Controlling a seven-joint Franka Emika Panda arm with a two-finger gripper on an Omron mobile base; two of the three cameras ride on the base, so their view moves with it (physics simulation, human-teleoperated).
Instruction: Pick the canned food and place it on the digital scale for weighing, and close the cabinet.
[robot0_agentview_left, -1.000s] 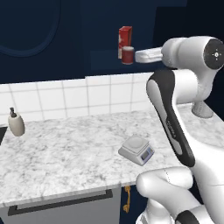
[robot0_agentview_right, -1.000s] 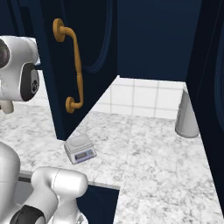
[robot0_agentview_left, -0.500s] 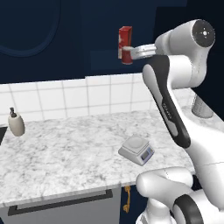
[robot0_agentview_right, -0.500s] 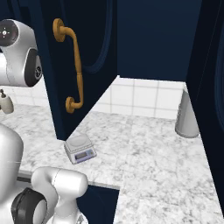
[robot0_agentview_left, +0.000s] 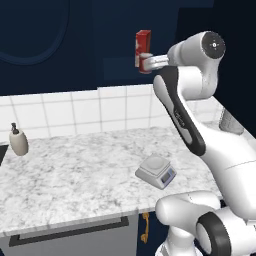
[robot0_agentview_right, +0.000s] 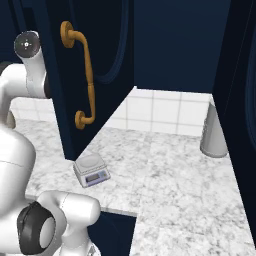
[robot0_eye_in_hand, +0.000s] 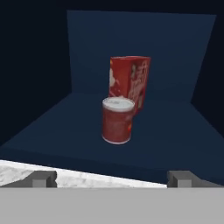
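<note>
Overhead, your cabinet (robot0_agentview_right: 95, 75) door hangs open, its gold handle (robot0_agentview_right: 84, 75) plain from the right base. On the marble counter (robot0_agentview_left: 75, 175) sits the digital scale (robot0_agentview_left: 156, 171). Your hand camera shows the canned food (robot0_eye_in_hand: 117, 120) upright on the shelf, in front of the red-and-white box (robot0_eye_in_hand: 129, 83), with the gripper (robot0_eye_in_hand: 111, 178) spread wide, holding nothing.

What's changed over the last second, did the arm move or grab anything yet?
The arm has swung further left and in toward the open cabinet, bringing the gripper closer to the canned food. Its fingers stand wide apart, short of the can; nothing is grasped. The can, the red box behind it and the digital scale on the counter stayed put.
</note>
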